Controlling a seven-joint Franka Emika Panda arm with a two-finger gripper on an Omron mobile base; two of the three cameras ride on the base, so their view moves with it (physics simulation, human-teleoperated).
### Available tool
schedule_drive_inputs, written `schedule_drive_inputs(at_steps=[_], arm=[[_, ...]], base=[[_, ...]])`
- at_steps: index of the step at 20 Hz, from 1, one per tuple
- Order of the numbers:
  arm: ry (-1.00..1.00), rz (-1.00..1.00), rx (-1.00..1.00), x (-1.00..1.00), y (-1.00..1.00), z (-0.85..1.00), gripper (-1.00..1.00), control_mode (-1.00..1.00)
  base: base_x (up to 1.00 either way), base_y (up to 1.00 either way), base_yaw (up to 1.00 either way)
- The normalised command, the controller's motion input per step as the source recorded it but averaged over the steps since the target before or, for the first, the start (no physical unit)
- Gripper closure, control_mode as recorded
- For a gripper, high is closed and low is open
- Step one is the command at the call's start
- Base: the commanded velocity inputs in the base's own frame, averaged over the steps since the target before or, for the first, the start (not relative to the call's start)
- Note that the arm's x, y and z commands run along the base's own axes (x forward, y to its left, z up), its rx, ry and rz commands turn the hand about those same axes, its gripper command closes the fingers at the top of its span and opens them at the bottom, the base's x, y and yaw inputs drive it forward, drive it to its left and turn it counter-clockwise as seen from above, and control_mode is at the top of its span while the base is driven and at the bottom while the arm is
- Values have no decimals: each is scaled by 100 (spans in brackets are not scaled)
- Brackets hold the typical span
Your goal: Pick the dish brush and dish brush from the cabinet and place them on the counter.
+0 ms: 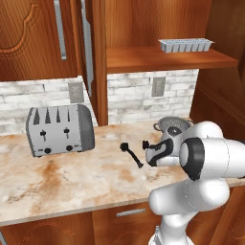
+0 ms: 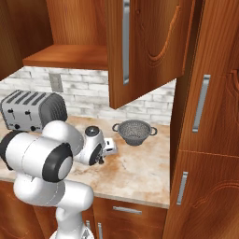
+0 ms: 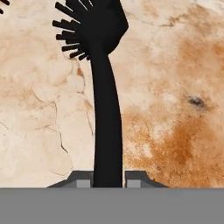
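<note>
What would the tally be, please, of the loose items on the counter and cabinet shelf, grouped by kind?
Small black dish brushes: 2, one lying on the counter, one in the gripper
Silver four-slot toaster: 1
Metal mesh colander: 1
Grey ice-cube tray: 1
Total: 5
</note>
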Motion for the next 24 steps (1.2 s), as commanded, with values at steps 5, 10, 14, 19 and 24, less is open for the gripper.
schedule_drive_inputs(at_steps=[5, 10, 14, 19, 24], arm=[[0, 0, 0, -1, 0, 0, -100, -100], [-2, -1, 0, -12, 0, 27, -100, -100], [-3, -4, 5, -19, 0, 71, -100, -100], [-4, -6, 4, -30, 0, 71, -100, -100], [-1, -12, 7, -37, 1, 60, -100, -100]], base=[[0, 0, 0], [0, 0, 0], [0, 0, 0], [0, 0, 0], [0, 0, 0]])
